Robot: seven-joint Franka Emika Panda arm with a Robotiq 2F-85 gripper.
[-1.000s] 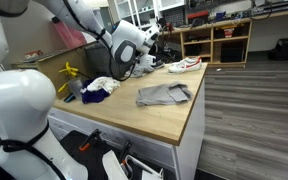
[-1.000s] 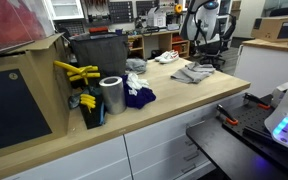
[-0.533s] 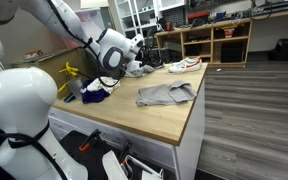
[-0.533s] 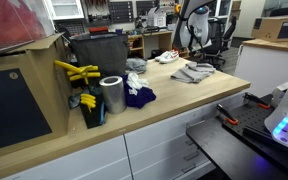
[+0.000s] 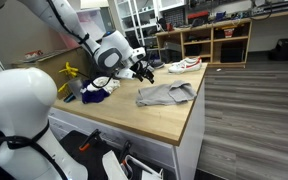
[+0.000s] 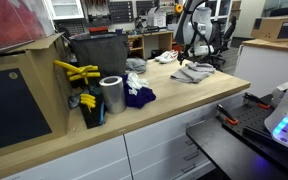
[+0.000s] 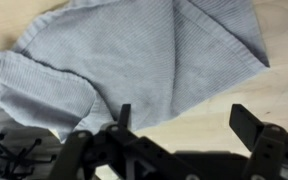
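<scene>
A grey folded garment [image 5: 166,94] lies on the wooden table [image 5: 169,122]; it also shows as the garment [image 6: 196,72] in an exterior view and fills most of the wrist view as grey cloth [image 7: 134,60]. My gripper [image 7: 184,120] hovers over the garment's edge, open, with bare table between its fingers [image 7: 246,122]. In both exterior views the gripper [image 5: 144,70] [image 6: 198,52] hangs just above and beside the garment, holding nothing.
A white shoe [image 5: 184,65] lies at the table's far end. White and blue cloths [image 6: 137,93], a metal can [image 6: 112,95], a black bin [image 6: 96,55] and yellow tools [image 6: 76,72] crowd one side. The table edge drops to the floor [image 5: 254,110].
The jaws have opened wide over the last second. The arm's wrist has shifted away from the shoe, toward the cloth pile, and the gripper now points at the grey garment.
</scene>
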